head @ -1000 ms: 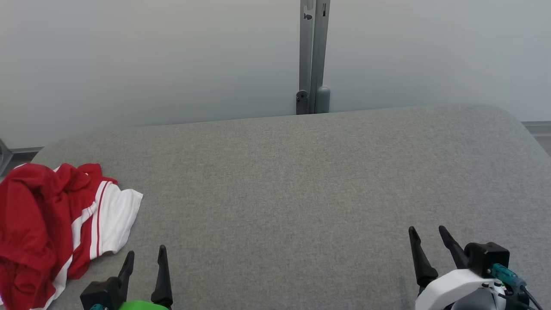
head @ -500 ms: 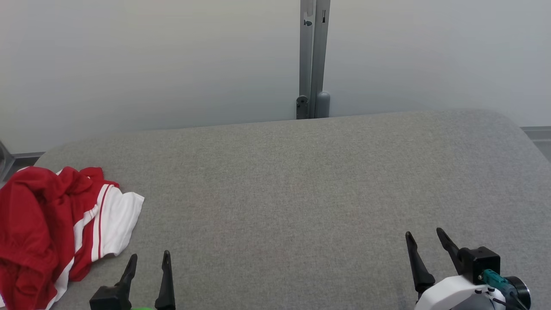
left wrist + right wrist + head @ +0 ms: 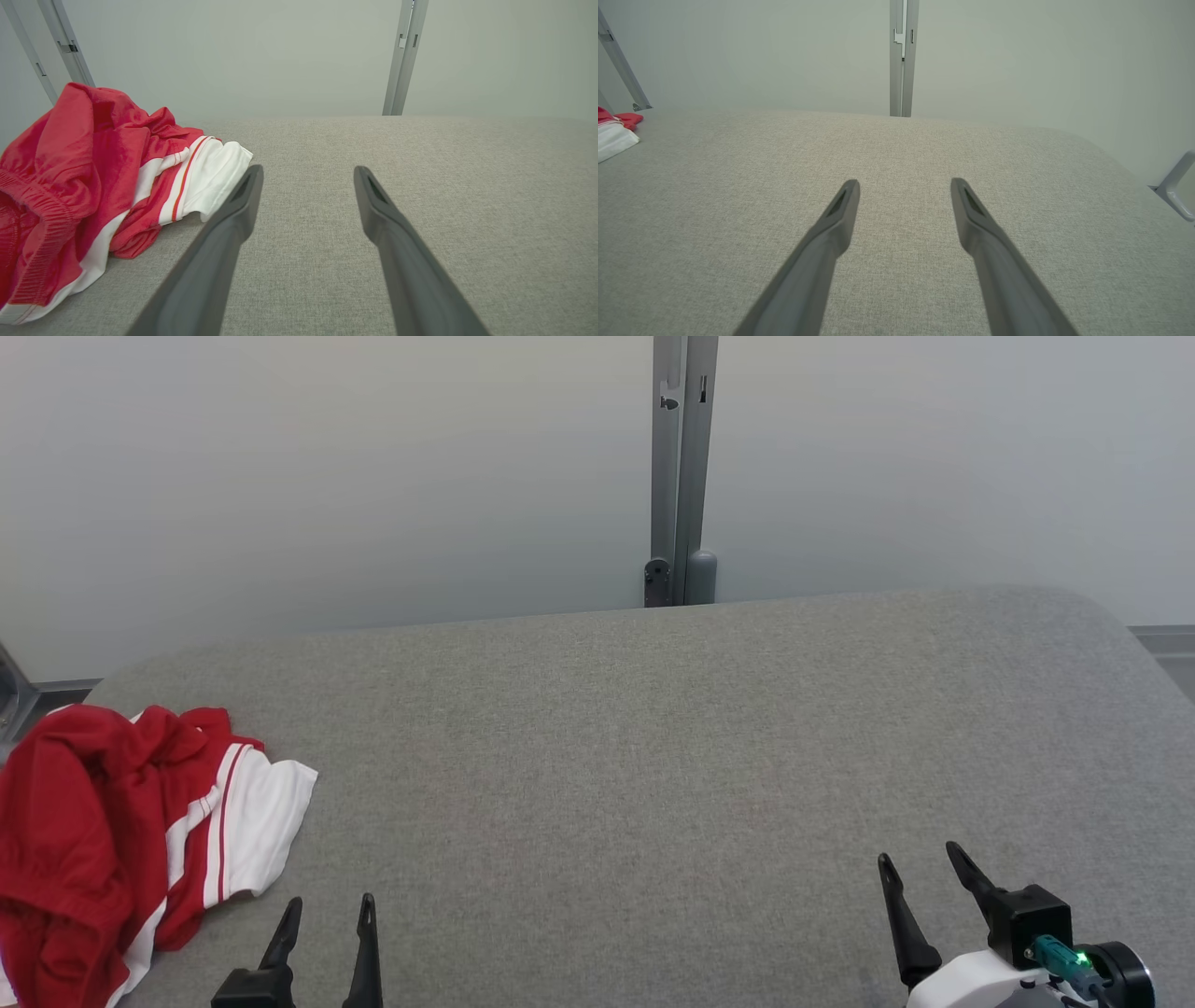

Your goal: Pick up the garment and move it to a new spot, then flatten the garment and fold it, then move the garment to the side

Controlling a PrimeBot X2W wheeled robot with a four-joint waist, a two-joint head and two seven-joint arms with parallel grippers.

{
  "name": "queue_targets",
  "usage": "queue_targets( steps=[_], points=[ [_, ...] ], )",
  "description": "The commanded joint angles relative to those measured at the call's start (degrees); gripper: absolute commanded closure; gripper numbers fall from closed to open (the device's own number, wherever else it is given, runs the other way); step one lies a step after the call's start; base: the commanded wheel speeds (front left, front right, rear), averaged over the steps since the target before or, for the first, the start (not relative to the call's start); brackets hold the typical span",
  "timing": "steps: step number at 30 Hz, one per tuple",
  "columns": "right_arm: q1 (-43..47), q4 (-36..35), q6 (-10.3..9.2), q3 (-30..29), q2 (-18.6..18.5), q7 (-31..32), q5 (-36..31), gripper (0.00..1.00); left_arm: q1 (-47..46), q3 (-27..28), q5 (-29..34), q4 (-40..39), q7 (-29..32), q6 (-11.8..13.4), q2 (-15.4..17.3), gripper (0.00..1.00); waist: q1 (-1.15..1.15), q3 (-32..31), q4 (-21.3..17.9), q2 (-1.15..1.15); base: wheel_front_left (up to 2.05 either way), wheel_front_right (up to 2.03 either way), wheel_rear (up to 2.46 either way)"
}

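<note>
The garment (image 3: 112,831) is a red piece of sportswear with white panels and a thin red stripe, made of thin, slightly shiny cloth. It lies unfolded, crumpled in a loose heap at the far left of the grey cloth-covered table (image 3: 653,756), close to its left edge. The red part bunches up in deep folds on the left, with a gathered elastic band showing. A white panel spreads flatter toward the right.

Head cam: high at near edge, looking down across table (image 3: 653,756) to far wall (image 3: 327,476). Wrist cams: low, near the surface, facing far. I find post (image 3: 682,476) and garment (image 3: 103,831) in all three.
</note>
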Motion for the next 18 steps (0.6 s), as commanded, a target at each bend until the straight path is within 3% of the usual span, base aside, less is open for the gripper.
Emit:
queue_targets(
  steps=[1,18],
  points=[
    [0.7,0.1,0.01,-0.1,-0.3,-0.3,-0.1,0.0,0.7,0.2,0.2,0.1,-0.2,-0.2,0.1,0.0,0.0,0.0,0.0,0.0,0.0,0.0,0.0],
    [1.2,0.1,0.0,-0.6,-0.2,-0.6,0.5,0.0,0.5,1.1,0.0,0.4,-0.1,-0.4,-0.1,0.0,0.0,-0.3,1.8,0.0,0.0,0.0,0.0]
  ],
)
